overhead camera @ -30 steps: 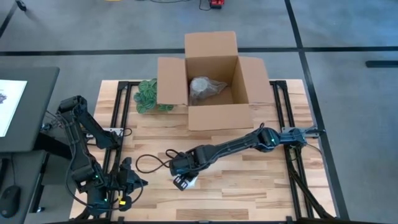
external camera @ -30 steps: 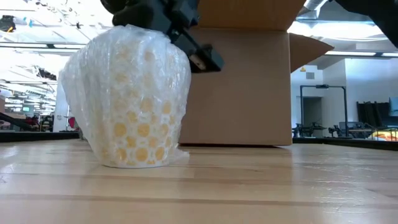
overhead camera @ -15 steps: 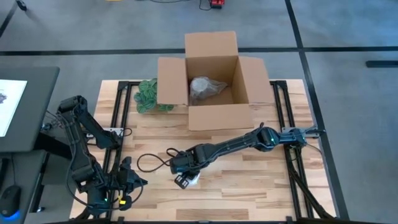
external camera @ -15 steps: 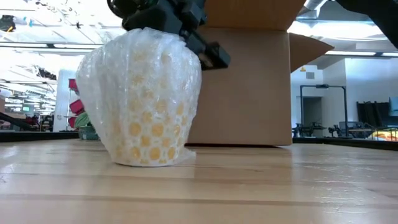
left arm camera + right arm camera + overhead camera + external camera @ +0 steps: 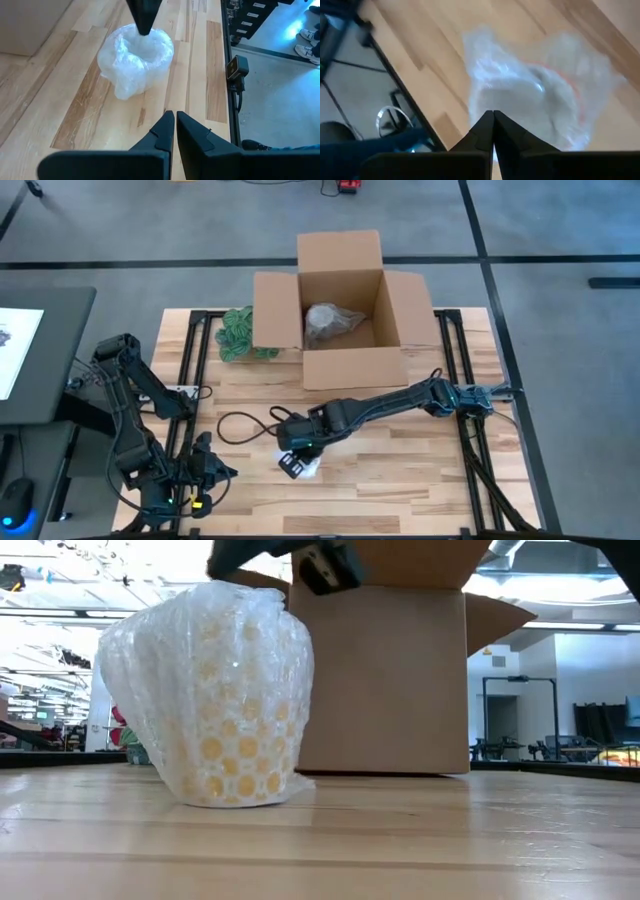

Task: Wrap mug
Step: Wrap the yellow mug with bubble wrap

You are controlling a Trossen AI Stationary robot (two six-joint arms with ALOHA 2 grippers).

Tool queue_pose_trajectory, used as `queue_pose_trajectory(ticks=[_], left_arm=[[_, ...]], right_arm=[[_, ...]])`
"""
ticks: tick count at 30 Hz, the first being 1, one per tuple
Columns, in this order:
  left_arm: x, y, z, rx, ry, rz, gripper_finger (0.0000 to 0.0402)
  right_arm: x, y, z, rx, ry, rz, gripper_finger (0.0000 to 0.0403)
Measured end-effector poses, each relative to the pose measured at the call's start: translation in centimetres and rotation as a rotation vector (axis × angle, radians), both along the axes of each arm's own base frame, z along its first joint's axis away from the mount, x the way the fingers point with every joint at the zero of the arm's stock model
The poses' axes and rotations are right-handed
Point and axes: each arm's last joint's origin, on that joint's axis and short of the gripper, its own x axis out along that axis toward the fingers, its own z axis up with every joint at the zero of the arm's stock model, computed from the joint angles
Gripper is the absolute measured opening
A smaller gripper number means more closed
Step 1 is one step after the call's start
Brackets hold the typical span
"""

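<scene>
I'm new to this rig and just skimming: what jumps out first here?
The bubble-wrapped mug stands upright on the wooden table, near its front edge, with the right gripper just above it, fingers shut. Behind it sits an open cardboard box holding another wrapped bundle. The left gripper waits at the table's front left corner.

Around my desk (image 5: 400, 480) of pale wood planks I see grey concrete floor (image 5: 150, 230) crossed by dark lines. A dark side table (image 5: 50, 310) sits beside it. Level across, there's a bright ceiling with strip lights (image 5: 60, 600) and black racks (image 5: 510, 720).
</scene>
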Motion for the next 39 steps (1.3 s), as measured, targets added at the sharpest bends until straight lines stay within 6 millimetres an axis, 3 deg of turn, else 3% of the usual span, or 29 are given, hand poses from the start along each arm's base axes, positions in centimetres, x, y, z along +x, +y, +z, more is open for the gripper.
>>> queue_pose_trajectory(ticks=[4, 11, 18, 25, 33, 39], left_arm=[[0.0, 0.0, 0.0, 0.005, 0.0, -0.003, 0.0001], [0.0, 0.0, 0.0, 0.007, 0.001, -0.004, 0.0001], [0.0, 0.0, 0.0, 0.002, 0.0, -0.001, 0.0002], [0.0, 0.0, 0.0, -0.011, -0.001, 0.008, 0.0002], [0.0, 0.0, 0.0, -0.013, -0.001, 0.009, 0.0001], [0.0, 0.0, 0.0, -0.007, 0.0, 0.005, 0.0001]], right_arm=[[0.9, 0.1, -0.5, -0.026, -0.072, -0.017, 0.0], [1.8, 0.0, -5.7, -0.107, 0.069, -0.037, 0.0], [2.1, 0.2, -8.3, -0.144, 0.142, -0.028, 0.0], [1.6, 0.0, -6.1, -0.112, 0.113, -0.027, 0.0], [0.1, -0.4, -0.9, -0.072, 0.035, -0.057, 0.0], [-0.4, 0.2, -0.9, -0.031, 0.078, -0.077, 0.0]])
